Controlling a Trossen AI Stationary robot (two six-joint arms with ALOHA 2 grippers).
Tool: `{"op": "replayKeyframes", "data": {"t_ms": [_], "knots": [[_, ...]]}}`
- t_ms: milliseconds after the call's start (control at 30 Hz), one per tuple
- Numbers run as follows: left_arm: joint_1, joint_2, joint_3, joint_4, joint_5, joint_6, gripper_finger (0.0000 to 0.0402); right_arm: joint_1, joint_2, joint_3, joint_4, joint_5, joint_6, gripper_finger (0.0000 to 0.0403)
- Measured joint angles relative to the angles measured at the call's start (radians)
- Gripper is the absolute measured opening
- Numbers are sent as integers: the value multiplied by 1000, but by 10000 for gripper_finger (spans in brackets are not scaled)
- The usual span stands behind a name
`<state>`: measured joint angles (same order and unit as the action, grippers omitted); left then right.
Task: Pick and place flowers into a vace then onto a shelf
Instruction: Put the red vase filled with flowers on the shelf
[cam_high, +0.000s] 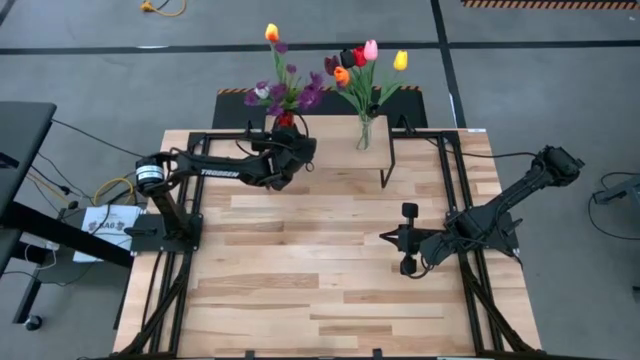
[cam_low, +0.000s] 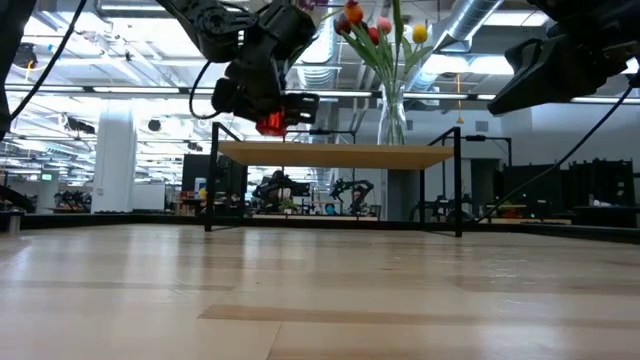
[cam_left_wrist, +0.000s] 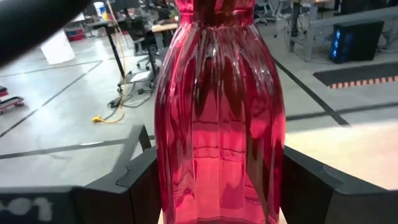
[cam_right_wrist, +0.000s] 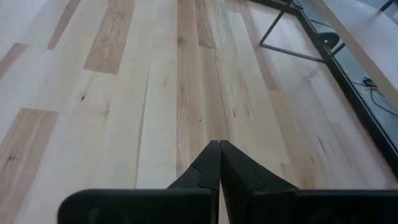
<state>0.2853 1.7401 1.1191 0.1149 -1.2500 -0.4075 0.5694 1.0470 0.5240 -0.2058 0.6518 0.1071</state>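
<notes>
From above, the left gripper (cam_high: 290, 150) holds a red vase (cam_high: 285, 120) of purple flowers (cam_high: 290, 92) at the shelf's (cam_high: 330, 127) far left end; a clear vase (cam_high: 364, 133) of tulips stands upright to its right. The right gripper (cam_high: 405, 238) waits near the table's middle.

At table level, the red vase (cam_low: 271, 123) seems to hang just above the shelf top (cam_low: 335, 154).

The left wrist shows fingers (cam_left_wrist: 140, 183) clamped either side of the upright vase (cam_left_wrist: 217, 118).

The right wrist shows its fingers (cam_right_wrist: 217, 165) pressed together, empty.
</notes>
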Motion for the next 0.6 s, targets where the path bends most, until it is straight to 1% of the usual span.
{"op": "replayKeyframes", "data": {"t_ms": [167, 233, 367, 600], "knots": [[-16, 1, -39, 46, 8, -14, 236, 0, 0, 0, 1, 0, 1, 0], [-19, 1, -58, 98, 16, 22, 236, 0, 0, 0, 1, 0, 1, 0], [-18, 1, -90, 193, 75, 56, 235, 0, 0, 0, 5, 0, 4, 0], [-21, 1, -93, 189, 83, 64, 236, 0, 0, 0, 1, 0, 17, 0]]}}
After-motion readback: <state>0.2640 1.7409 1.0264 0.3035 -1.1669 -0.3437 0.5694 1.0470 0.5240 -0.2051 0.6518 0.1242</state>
